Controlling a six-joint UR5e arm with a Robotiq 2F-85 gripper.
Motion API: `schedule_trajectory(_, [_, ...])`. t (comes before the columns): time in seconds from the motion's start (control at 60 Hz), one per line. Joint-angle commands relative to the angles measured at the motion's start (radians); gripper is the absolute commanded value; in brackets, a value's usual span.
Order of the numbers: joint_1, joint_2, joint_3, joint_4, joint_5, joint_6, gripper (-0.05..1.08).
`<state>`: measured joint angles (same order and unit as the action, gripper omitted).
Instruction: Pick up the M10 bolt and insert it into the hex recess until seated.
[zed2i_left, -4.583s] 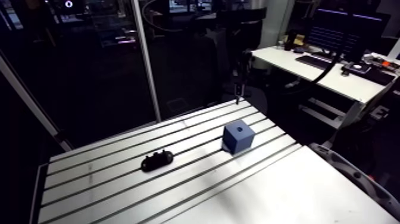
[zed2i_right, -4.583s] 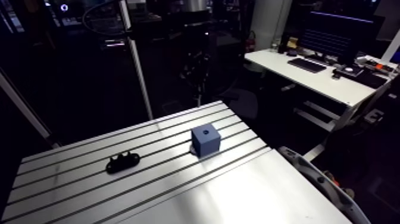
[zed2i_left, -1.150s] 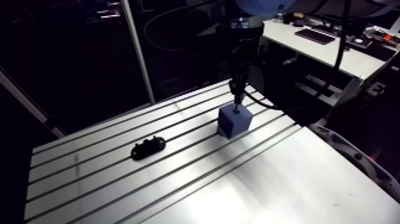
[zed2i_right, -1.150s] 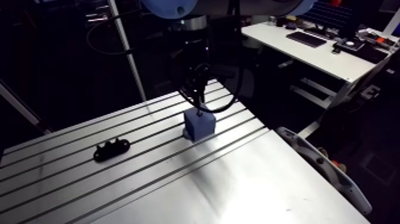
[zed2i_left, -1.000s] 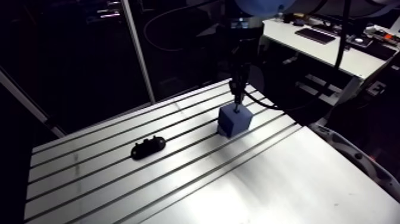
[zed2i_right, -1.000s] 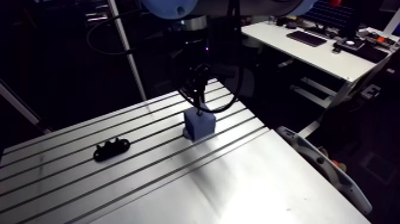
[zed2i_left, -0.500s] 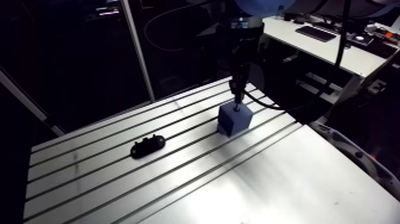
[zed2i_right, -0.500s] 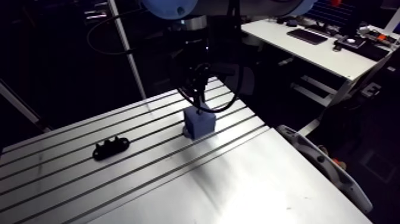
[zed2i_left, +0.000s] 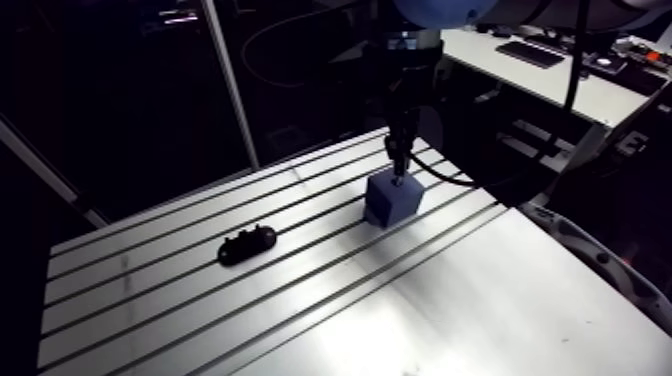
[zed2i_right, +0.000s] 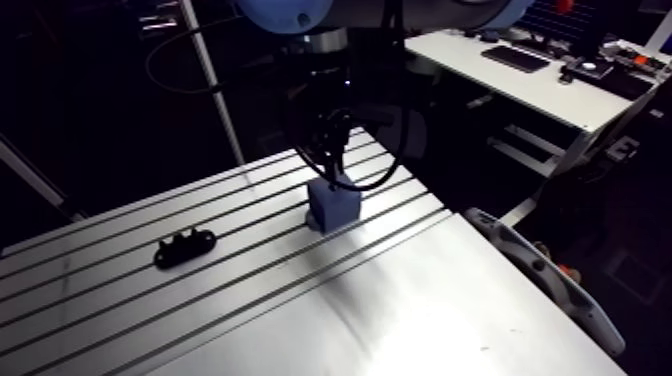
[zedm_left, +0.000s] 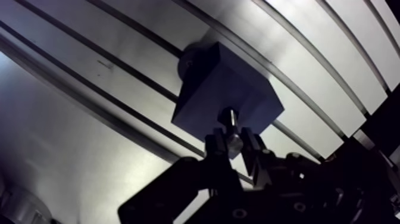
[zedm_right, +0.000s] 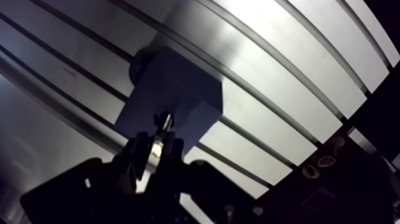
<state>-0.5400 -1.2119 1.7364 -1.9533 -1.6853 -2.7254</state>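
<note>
On top of the block (zedm_left: 229, 83) the bolt (zedm_left: 229, 119) stands with its tip at the recess; the shank hides the hole, so we cannot tell whether it has entered or only meets the rim. The bolt is pinched at its upper end between the two fingers (zedm_left: 215, 146) of the gripper (zedm_left: 234, 145); they are drawn close together and clamp it, and they touch nothing else.

We judge the insertion step to be in hand; the pick-up is done, the seating not yet shown. The next move, as we see it, calls for a straight push down along the bolt's axis, kept in line with the hole; release should come only once the bolt sits firm; a slight tilt could jam it.

In the arm view the block stands toward the far right of the table (zed2i_left: 300, 320); a black part (zed2i_left: 247, 244) lies well apart to its left.
</note>
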Motion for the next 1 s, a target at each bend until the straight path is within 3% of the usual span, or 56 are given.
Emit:
schedule_trajectory(0.017, [0.000,-0.002,0.002,0.003,0.002,0.000,1.00])
schedule_trajectory(1.0, [0.003,-0.010,-0.002,0.015,-0.001,0.000,1.01])
